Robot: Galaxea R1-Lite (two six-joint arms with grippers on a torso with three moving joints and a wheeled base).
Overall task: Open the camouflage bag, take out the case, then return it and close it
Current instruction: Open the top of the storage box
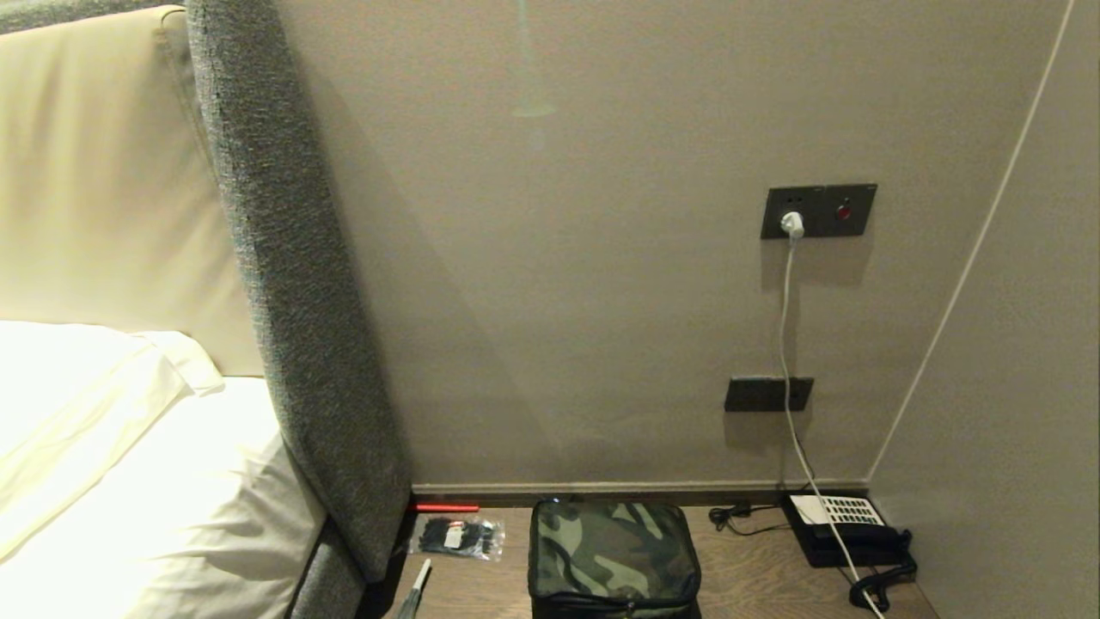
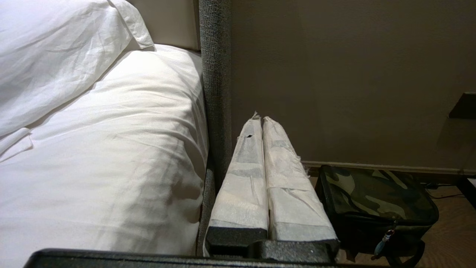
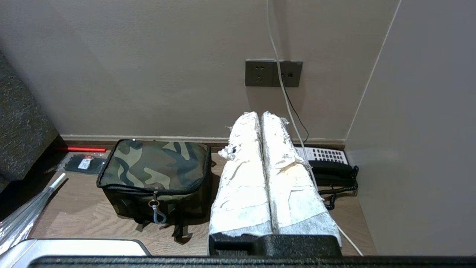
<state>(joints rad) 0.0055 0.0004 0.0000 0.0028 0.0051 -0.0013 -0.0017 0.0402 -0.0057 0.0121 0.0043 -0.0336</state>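
My left gripper (image 2: 262,120) is hanging by the bed's edge, fingers pressed together and holding nothing; the camouflage bag (image 2: 375,199) is sitting zipped on the wooden table (image 3: 89,208), lower and to its right. My right gripper (image 3: 260,115) is hovering with fingers together, empty, the bag below to its left.

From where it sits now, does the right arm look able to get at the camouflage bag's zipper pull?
Probably yes. The right pincer, shut, is apart from the camouflage bag, whose zipper pull faces it on the front; nothing lies between them.
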